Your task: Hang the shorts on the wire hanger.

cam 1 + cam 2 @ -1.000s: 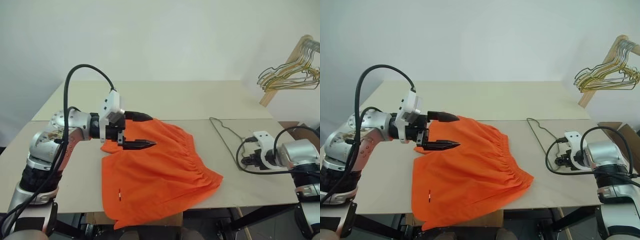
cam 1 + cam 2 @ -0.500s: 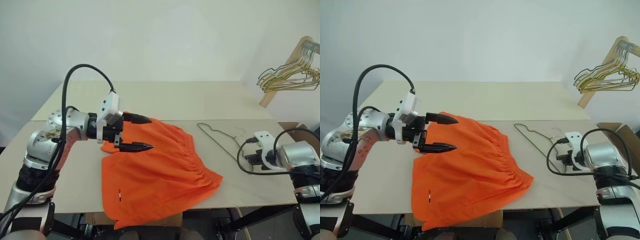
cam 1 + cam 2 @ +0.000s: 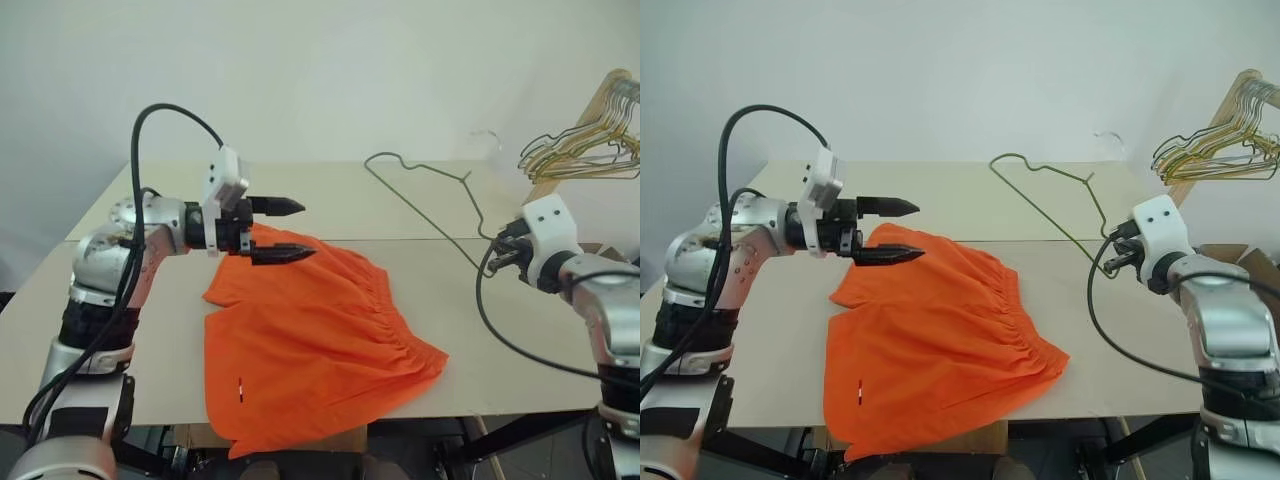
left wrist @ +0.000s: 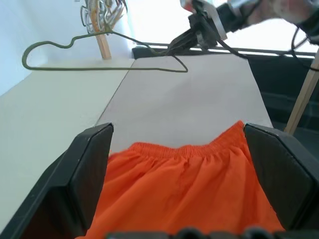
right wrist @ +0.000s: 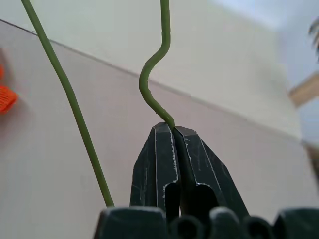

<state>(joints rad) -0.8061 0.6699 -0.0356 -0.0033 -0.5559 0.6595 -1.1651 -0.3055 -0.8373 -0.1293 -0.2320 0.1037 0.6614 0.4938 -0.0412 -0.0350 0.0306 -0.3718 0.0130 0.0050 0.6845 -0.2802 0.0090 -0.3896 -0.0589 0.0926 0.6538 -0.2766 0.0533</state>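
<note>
Jaws: right gripper [image 5: 174, 130] is clamped tight on the wire hanger [image 3: 1045, 196], pinching the wire at a kink near one corner, per the right wrist view. Left gripper [image 3: 283, 231] is at full spread and holds nothing, fingers level above the far edge of the shorts [image 3: 305, 345].

Change: a second ago the hanger lay flat on the table [image 3: 520, 330] by the right hand. Now it's lifted clear and held up in the air, one shoulder corner out toward 10 o'clock of the right gripper in the head view, frame slanting over the table's back half. Left gripper has risen a little off the fabric and pushed forward; it was open then too.

Shorts: flat on the near table edge, about 6 o'clock of the scene, waistband toward 3 o'clock, one leg hem hanging over the front edge. Well apart from the hanger.

Read: hanger pickup looks done, threading not yet started. My guess at next step: left grabs the waistband or a leg and brings it to the wire. Risk: thin wire pivoting in a one-point pinch.

Spare hanger bunch on the wooden rack [image 3: 580, 150] at 2 o'clock, untouched.
</note>
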